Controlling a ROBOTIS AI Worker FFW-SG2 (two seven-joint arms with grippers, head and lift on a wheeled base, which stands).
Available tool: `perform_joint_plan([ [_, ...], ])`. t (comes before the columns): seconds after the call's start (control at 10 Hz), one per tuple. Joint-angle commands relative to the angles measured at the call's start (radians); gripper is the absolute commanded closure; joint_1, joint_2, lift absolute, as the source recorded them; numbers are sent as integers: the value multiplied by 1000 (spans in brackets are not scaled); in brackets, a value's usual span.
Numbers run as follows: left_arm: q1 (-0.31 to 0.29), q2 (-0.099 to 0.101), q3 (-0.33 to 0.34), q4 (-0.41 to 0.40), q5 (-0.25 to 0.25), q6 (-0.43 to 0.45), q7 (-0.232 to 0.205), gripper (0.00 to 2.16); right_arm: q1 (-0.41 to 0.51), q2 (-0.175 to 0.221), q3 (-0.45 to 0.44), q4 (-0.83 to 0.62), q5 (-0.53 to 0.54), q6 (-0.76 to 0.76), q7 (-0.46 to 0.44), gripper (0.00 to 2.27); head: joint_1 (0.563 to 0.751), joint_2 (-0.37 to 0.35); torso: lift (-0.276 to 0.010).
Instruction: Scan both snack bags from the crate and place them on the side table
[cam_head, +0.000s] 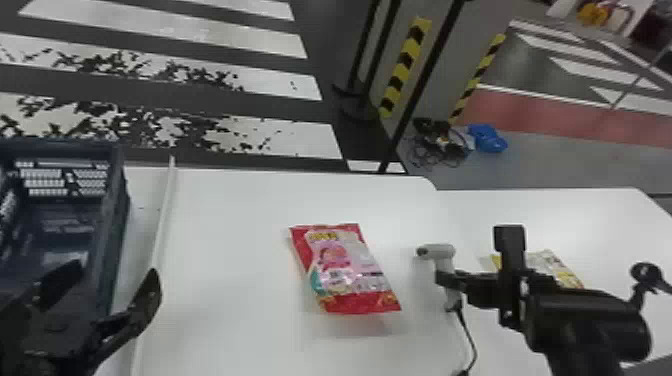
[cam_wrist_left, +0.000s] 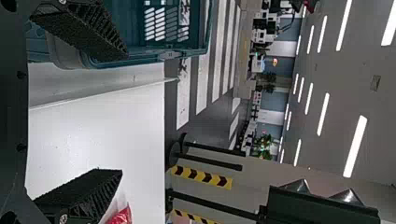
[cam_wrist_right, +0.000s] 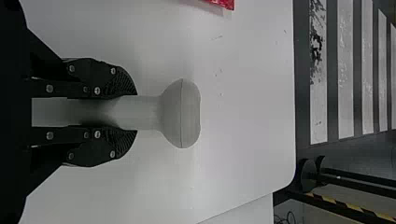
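In the head view my left gripper (cam_head: 107, 300) is open beside the blue crate (cam_head: 117, 225), holding nothing; the left wrist view has this gripper (cam_wrist_left: 105, 114) with its fingers wide apart, near the crate (cam_wrist_left: 135, 53). A red and pink snack bag (cam_head: 350, 270) lies on the white table. To its right, my right gripper (cam_head: 452, 280) is shut on the grey scanner (cam_head: 440, 251). In the right wrist view that gripper (cam_wrist_right: 126, 112) clasps the handle of the scanner (cam_wrist_right: 182, 113). A yellow snack bag (cam_head: 555, 265) lies on the side table, partly behind the right arm.
The white table (cam_head: 225, 225) carries a raised strip (cam_head: 162, 220) beside the crate. The side table (cam_head: 595, 215) adjoins it on the right. A dark cable (cam_head: 467, 332) hangs from the scanner. Posts with black bases (cam_head: 357, 107) stand on the floor past the table.
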Motion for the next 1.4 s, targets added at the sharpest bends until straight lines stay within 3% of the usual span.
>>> perform_joint_plan([
  [0.0,3,0,-1,-1,0,0,-1,70,-1,0,2,14,0,-10,-7,2250,695,-350,-95],
  [0.1,4,0,1,-3,0,0,-1,70,-1,0,2,21,0,-19,-7,2152,695,-350,-95],
  [0.2,4,0,1,-4,0,0,-1,70,-1,0,0,21,-5,-31,-7,1737,695,-350,-95],
  [0.4,6,0,1,-6,0,0,-1,70,5,1,-6,15,-11,-41,-27,22,695,-350,-95],
  [0.6,7,0,1,-4,0,0,-1,70,17,6,-24,-22,-14,-28,-33,19,695,-350,-95],
  [0.9,6,-2,4,-3,0,0,-1,70,85,37,-73,-233,-54,94,-44,53,695,-350,-95],
  [1.3,6,2,5,-3,0,0,-1,70,141,41,-119,-443,-233,444,47,73,695,-350,-95],
])
